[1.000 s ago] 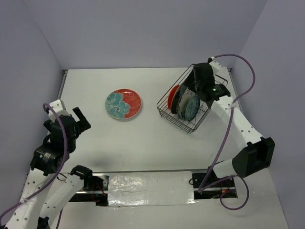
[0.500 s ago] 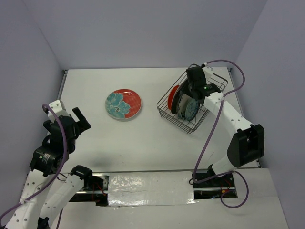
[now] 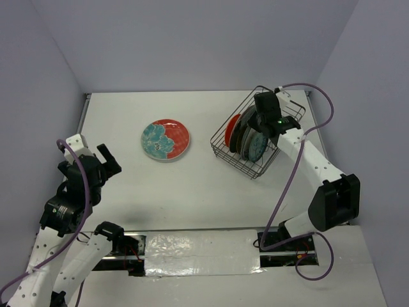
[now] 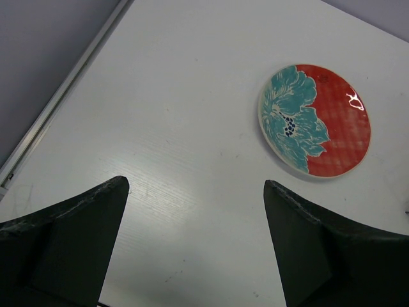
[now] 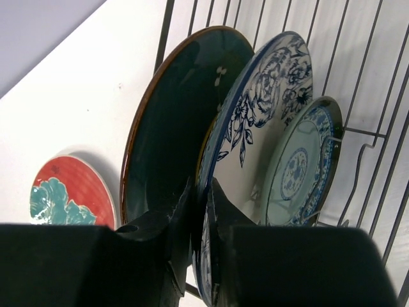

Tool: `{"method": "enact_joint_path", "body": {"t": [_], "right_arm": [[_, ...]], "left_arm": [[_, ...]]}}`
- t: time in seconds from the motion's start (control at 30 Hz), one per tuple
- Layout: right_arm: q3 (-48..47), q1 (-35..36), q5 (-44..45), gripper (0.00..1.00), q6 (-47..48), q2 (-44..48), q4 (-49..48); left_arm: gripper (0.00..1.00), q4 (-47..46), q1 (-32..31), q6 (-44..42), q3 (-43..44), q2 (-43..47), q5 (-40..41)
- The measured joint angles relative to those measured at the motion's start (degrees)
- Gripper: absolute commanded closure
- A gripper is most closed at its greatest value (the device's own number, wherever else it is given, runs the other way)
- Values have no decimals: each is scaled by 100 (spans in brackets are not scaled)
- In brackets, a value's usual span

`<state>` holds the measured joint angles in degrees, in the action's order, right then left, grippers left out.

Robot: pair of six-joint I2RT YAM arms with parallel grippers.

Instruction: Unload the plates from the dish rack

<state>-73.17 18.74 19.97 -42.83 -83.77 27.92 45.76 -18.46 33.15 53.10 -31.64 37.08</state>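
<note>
White table [image 3: 211,185]; right tool [image 5: 199,192] pinches glossy blue-floral plate [image 5: 268,109] in wire rack [image 3: 233,161]; left tool [image 4: 197,184] agape.

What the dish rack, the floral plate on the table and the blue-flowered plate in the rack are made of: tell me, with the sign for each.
Dish rack: thin dark metal wire, probably coated; open grid of rods.
Floral plate: glazed ceramic, likely; glossy, with a bright glint on the red.
Blue-flowered plate, rim between the right hand's fingers: glazed ceramic too; smooth sheen.
</note>
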Motion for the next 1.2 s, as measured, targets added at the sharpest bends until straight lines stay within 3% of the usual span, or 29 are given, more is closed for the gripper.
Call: {"method": "enact_joint_path", "body": {"t": [0.23,0.3,0.4,0.43,0.8,1.2], "right_arm": [[328,-94,-140,88,-59,332,-129],[345,-109,-166,94,-59,361,-125],[345,-116,-190,95,-57,361,-125],[345,-118,-201,100,-59,363,-125],[306,-129,-339,100,-83,520,92],[-463,-129,-546,100,7,767,557]], "left_arm": [[0,0,0,0,0,0,-9],[0,0,0,0,0,0,-13],[0,0,0,0,0,0,-13],[0,0,0,0,0,0,-13],[1,0,0,0,0,2,-13],[0,-4,0,0,0,103,-15]]}}
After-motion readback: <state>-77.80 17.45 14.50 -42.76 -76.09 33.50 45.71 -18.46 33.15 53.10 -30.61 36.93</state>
